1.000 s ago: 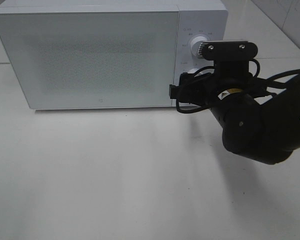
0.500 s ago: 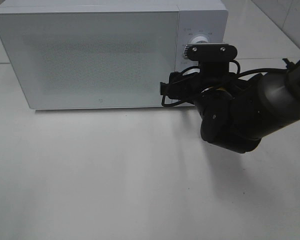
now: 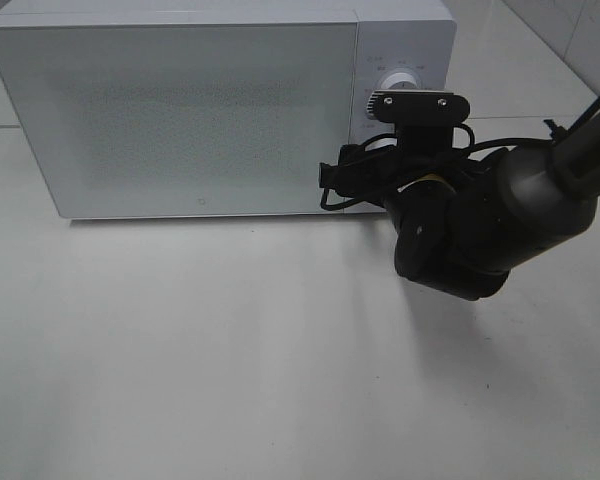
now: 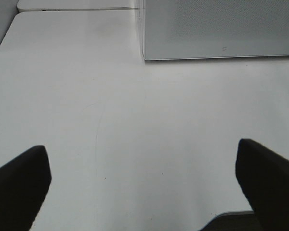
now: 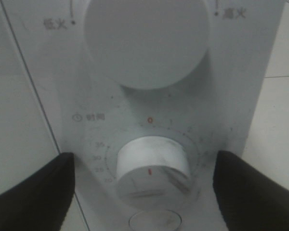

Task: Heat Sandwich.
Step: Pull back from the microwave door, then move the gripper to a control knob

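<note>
- Left gripper (image 4: 140, 146): seen only in the left wrist view. Its two dark fingers (image 4: 19, 187) are spread wide, with nothing between them. It hangs over bare table, well apart from the microwave's near corner.
- Table (image 3: 180, 350): white, plain surface that carries the microwave.
- Microwave (image 3: 200, 110): white box at the back of the table.
- Door (image 3: 180, 150): closed, with a speckled grey panel that shows nothing of the inside.
- Sandwich: shows in none of the views, so its place cannot be told.
- Control panel (image 3: 420, 40): a white strip on the microwave's right, partly hidden by the right arm.
- Upper knob (image 5: 145, 41): large, round and white.
- Lower knob (image 5: 151, 166): smaller and white, with a red mark on its face, ringed by a printed number scale with a red 0.
- Button (image 5: 154, 222): round, just below the lower knob, cut off by the picture's edge.
- Right gripper (image 5: 144, 155): fingers spread wide, one on either side of the lower knob, with a gap on each side.
- Right arm (image 3: 460, 235): black and cabled, its wrist held close against the control panel.
</note>
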You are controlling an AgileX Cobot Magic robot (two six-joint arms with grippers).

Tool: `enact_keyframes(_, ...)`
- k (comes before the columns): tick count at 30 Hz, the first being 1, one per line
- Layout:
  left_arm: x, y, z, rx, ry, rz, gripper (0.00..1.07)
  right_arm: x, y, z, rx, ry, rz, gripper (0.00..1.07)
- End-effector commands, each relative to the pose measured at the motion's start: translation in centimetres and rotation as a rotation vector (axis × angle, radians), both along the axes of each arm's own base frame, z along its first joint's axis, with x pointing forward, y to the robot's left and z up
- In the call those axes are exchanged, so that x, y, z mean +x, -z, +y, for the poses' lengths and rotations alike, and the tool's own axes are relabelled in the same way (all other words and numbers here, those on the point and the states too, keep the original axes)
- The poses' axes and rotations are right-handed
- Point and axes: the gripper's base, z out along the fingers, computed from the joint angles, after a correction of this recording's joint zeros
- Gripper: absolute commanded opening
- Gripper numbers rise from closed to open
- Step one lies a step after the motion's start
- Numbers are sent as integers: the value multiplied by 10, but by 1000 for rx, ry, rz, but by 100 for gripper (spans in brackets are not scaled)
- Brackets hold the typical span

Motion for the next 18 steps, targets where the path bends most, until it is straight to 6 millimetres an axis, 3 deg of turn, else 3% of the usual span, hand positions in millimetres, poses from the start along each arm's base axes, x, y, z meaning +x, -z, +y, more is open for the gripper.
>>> enact_keyframes(1, -3, -1, 0, 2, -5, -33, 98, 3, -5, 1, 4, 3, -30, 61)
enact_keyframes(2, -3, -1, 0, 2, -5, -33, 98, 3, -5, 0, 4, 4, -30, 48)
enact_keyframes(5, -3, -1, 0, 2, -5, -33, 98, 3, -5, 0, 4, 4, -30, 36)
enact_keyframes(6, -3, -1, 0, 2, -5, -33, 98, 3, -5, 0, 4, 4, -30, 24)
enact_keyframes(7, -3, -1, 0, 2, -5, -33, 98, 3, -5, 0, 4, 4, -30, 18)
enact_keyframes(11, -3, -1, 0, 2, -5, -33, 98, 3, -5, 0, 4, 5, -33, 7)
enact_keyframes(18, -3, -1, 0, 2, -5, -33, 98, 4, -6, 0, 2, 8, -44, 8)
